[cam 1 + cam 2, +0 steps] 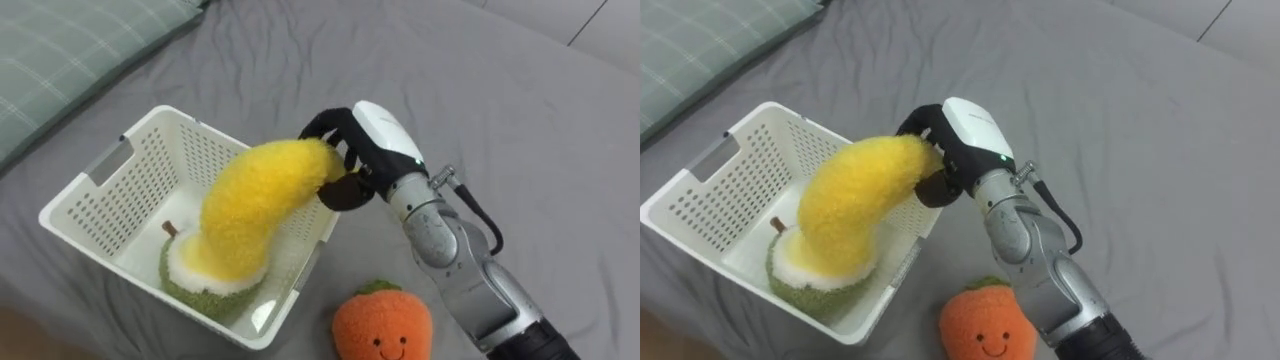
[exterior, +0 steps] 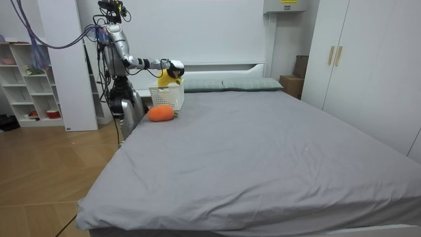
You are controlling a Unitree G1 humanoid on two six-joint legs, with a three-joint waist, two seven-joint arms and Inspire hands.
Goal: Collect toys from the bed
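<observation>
On the grey bed (image 1: 520,120) the basket (image 1: 100,200) contains a green plush (image 1: 185,280), the right hand (image 1: 365,145) clasps a yellow plush (image 1: 250,210) over it, and an orange plush (image 1: 382,325) remains outside.

No legible text, label, number or sign on anything.

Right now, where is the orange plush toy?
The orange plush toy lies on the grey bed in the eye views' lower middle, just outside the white basket's near right corner.
</observation>
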